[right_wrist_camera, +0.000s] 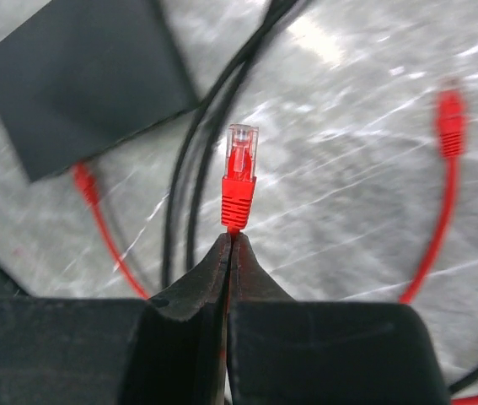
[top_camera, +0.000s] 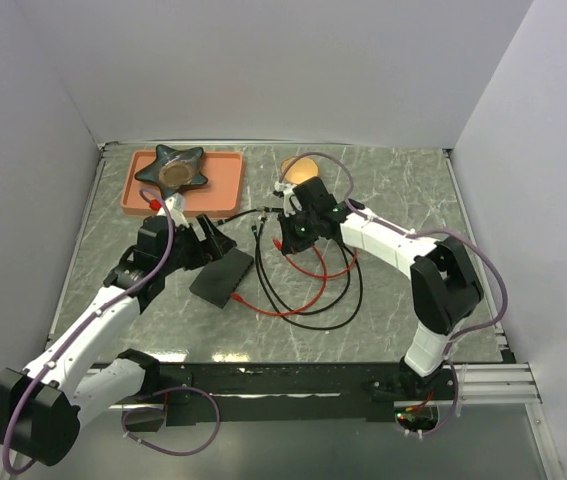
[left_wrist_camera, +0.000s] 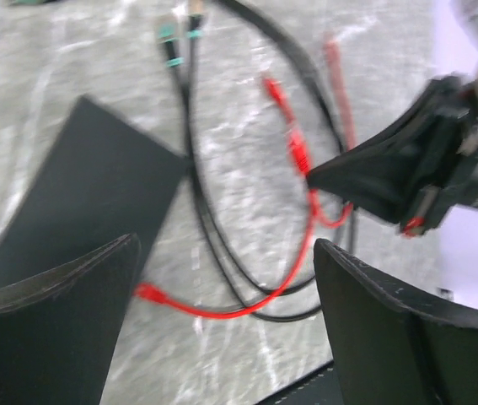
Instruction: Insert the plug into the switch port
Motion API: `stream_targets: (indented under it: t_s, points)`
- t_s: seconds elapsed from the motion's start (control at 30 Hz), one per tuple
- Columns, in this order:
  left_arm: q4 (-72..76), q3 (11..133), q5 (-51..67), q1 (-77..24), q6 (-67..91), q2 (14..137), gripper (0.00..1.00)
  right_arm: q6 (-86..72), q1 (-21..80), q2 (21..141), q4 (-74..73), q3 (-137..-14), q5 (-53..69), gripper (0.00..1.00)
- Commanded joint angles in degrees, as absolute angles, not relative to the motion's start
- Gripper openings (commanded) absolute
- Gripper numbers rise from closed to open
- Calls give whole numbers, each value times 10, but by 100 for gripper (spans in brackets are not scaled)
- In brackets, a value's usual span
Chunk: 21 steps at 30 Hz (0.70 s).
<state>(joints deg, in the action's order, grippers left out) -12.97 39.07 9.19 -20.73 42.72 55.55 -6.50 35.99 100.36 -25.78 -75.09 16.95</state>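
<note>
A red plug (right_wrist_camera: 240, 173) with a clear tip sticks out just beyond my right gripper (right_wrist_camera: 232, 238), which is shut on the red cable right behind the plug's boot. The plug hangs above the table, right of the flat black switch box (right_wrist_camera: 78, 76), and is apart from it. From above, the right gripper (top_camera: 285, 243) is right of the box (top_camera: 223, 278). The switch port itself does not show in any view. My left gripper (left_wrist_camera: 222, 278) is open and empty, over the near end of the box (left_wrist_camera: 87, 194), with its left finger (left_wrist_camera: 53, 321) above it.
Loops of red cable (top_camera: 298, 300) and black cable (top_camera: 338, 310) lie right of the box. Another red plug (left_wrist_camera: 150, 293) lies by the box's edge. A salmon-pink tray (top_camera: 225, 185) with a dark star-shaped dish (top_camera: 173, 168) sits at the back left. An orange round object (top_camera: 301, 168) is behind the right gripper.
</note>
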Motion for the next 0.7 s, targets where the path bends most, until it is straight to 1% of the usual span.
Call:
stream_targets:
  t_s: [0.0, 0.3, 0.43, 0.47, 0.5, 0.53, 0.57, 0.63, 0.67]
  points:
    - [-27, 370, 160, -210, 455, 541, 89, -56, 366, 936, -207, -728, 241, 0]
    - [32, 368, 199, -224, 465, 566, 84, -54, 368, 901, -225, -724, 282, 0]
    - [3, 382, 172, -231, 461, 559, 83, -48, 376, 892, -246, -723, 223, 1]
    - [2, 386, 171, -231, 461, 557, 84, -41, 381, 896, -254, -726, 211, 10]
    - [-25, 389, 166, -231, 462, 555, 84, -36, 388, 899, -264, -729, 194, 26]
    - [-36, 392, 156, -231, 463, 555, 85, -31, 408, 903, -275, -729, 166, 39]
    - [-46, 397, 152, -231, 464, 552, 86, -26, 420, 912, -281, -729, 105, 43]
    - [-80, 398, 122, -231, 480, 545, 86, -22, 439, 929, -286, -729, 61, 49]
    - [-89, 398, 114, -231, 485, 538, 87, -18, 451, 951, -291, -731, 34, 50]
